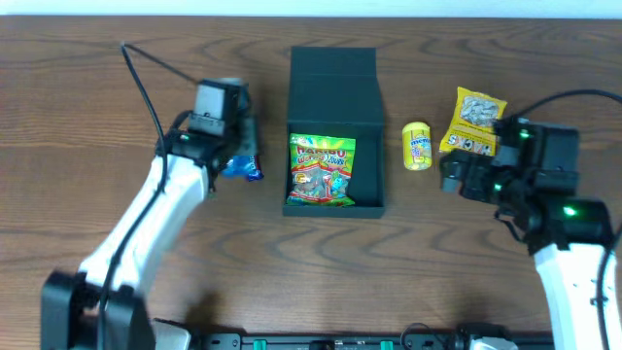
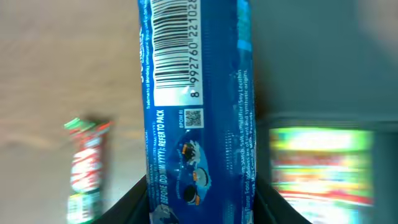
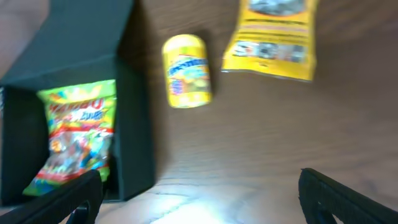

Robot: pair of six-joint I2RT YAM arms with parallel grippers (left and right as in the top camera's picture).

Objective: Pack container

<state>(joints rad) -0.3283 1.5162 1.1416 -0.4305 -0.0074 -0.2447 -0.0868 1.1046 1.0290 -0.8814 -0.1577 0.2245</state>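
The dark teal container (image 1: 335, 83) stands open at table centre, lid flap at the back, with a colourful gummy bag (image 1: 322, 171) inside; it also shows in the right wrist view (image 3: 134, 134). My left gripper (image 1: 238, 160) is shut on a blue cookie packet (image 1: 243, 168), left of the container; the left wrist view shows that packet (image 2: 196, 112) between the fingers. My right gripper (image 1: 457, 175) is open and empty, right of the container, with bare table between its fingers (image 3: 199, 199). A yellow candy tube (image 1: 417, 146) and a yellow seed packet (image 1: 476, 122) lie near it.
A small red and green snack packet (image 2: 84, 171) lies on the wooden table in the left wrist view, left of the held packet. The yellow tube (image 3: 186, 70) and seed packet (image 3: 273, 37) lie ahead of my right gripper.
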